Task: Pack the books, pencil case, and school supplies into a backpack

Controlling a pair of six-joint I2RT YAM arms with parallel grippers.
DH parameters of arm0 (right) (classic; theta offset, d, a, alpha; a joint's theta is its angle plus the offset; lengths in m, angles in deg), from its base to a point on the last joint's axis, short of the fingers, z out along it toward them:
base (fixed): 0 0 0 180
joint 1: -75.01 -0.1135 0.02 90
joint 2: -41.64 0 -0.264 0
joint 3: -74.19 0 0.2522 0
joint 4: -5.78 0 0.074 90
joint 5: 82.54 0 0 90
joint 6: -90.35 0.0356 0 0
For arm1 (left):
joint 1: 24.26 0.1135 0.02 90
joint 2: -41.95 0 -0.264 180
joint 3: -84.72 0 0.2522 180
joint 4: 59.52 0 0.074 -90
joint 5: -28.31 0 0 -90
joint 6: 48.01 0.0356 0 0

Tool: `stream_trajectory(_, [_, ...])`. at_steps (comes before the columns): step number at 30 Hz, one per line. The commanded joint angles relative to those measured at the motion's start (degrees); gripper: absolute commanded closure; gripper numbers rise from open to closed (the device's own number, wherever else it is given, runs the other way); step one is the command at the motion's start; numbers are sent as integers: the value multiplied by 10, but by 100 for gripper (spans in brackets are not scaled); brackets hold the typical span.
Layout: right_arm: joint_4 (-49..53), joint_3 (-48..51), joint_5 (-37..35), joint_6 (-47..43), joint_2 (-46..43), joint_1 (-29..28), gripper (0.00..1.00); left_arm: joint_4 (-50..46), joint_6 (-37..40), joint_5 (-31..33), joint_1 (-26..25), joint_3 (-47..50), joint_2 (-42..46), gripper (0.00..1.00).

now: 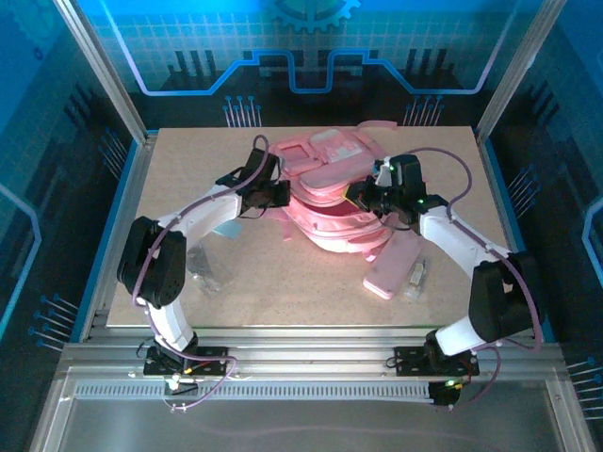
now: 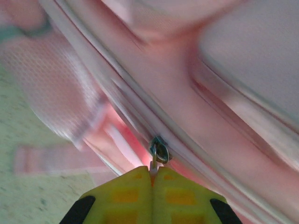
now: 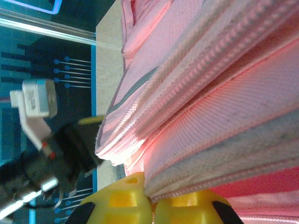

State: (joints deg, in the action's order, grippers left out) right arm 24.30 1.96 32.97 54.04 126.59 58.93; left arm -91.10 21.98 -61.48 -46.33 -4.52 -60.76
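A pink backpack (image 1: 325,155) lies mid-surface (image 1: 301,287). The left hand (image 2: 153,173) is clamped on its zipper pull (image 2: 159,152), and the right hand (image 3: 148,189) pinches its zipped edge. The pencil case (image 1: 391,266) lies just beside it.

Robotics lab cell: aluminium-framed table (image 1: 311,292) enclosed by blue circuit-print panels (image 1: 188,47)

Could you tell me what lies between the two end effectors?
The pink backpack; in the top view the left end effector grips its left side, the right end effector its right.
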Motion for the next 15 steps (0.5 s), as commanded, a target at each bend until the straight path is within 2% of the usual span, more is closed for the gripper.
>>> stream_trajectory(1, [19, -9, 0, -34, -28, -2, 100, 22, -4, 119, 51, -28, -50, 100])
stream_trajectory(5, [21, -21, 14, -44, -15, -11, 100, 10, 17, 190, 64, -91, -98, 100])
stream_trajectory(6, [24, -28, 18, -48, -8, -14, 100, -10, 16, 189, 67, -112, -106, 94])
stream_trajectory(10, [32, -55, 38, -60, 22, -21, 100, -38, 23, 128, 61, -116, -80, 39])
stream_trajectory(11, [32, -61, 42, -63, 27, -21, 100, -30, 27, 108, 55, -101, -57, 30])
stream_trajectory(14, [51, -87, 40, -79, 40, -21, 100, 22, 52, 67, 31, -28, 14, 16])
stream_trajectory(15, [63, -99, 40, -86, 45, -20, 100, 43, 68, 60, 18, -1, 37, 15])
